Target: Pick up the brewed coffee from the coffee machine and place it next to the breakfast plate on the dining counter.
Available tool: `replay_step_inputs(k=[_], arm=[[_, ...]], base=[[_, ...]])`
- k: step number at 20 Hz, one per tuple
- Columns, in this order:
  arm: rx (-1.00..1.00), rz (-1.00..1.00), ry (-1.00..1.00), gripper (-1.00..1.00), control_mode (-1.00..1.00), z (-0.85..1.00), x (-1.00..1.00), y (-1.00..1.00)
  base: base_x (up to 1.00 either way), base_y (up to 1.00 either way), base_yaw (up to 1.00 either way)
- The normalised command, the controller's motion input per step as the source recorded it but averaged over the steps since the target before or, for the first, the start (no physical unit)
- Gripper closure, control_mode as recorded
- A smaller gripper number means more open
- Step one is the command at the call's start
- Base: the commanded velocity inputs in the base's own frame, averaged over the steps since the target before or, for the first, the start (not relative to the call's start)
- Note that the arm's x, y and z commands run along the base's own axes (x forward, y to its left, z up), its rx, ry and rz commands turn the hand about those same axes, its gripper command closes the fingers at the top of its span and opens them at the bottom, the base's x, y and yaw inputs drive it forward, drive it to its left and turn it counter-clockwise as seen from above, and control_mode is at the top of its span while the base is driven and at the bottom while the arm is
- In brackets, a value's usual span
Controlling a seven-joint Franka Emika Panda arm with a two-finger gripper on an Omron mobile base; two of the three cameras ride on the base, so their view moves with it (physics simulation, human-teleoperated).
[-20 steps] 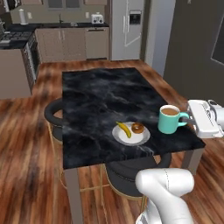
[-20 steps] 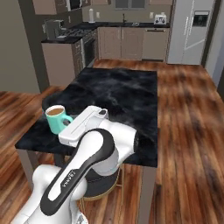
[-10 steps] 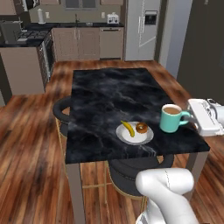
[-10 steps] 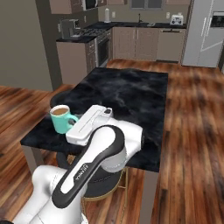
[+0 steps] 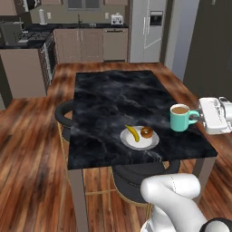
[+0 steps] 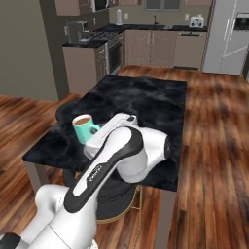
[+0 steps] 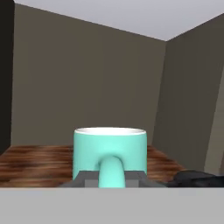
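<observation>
Because its handle is clenched in the gripper [image 5: 198, 116], the small teal coffee-filled mug [image 5: 180, 118] hangs upright above the black marble dining counter [image 5: 108, 104], just beside the round white breakfast plate [image 5: 139, 137]

- Wooden plank floor [image 5: 31, 149], reddish brown, throughout the room.
- Dark round stools [image 5: 63, 118] tucked under the near end and one side of the marble top.
- Steel refrigerator [image 5: 147, 31] against the far wall.
- Beige base cabinets [image 5: 90, 44] under a black worktop.
- Toaster [image 5: 117, 19] and paper towel roll [image 5: 42, 16] on that worktop.
- Range [image 5: 47, 50] with oven, beside the cabinets.
</observation>
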Motion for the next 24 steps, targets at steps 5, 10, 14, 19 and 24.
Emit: replay_step_inputs(k=[5,10,14,19,24], arm=[[-0.14,-0.23,-0.02,1.00,-1.00,-0.17,0.39,-0.09],[-0.06,-0.16,-0.01,1.00,-1.00,-0.30,0.37,-0.26],[0.00,-0.04,0.00,1.00,-1.00,-0.38,0.24,-0.43],[0.01,0.00,-0.01,1.00,-1.00,-0.40,0.12,-0.36],[0.03,0.00,0.00,1.00,-1.00,-0.28,0.21,-0.35]], base=[[0.00,0.00,0.00],[0.00,0.00,0.00],[0.00,0.00,0.00],[0.00,0.00,0.00],[0.00,0.00,0.00]])
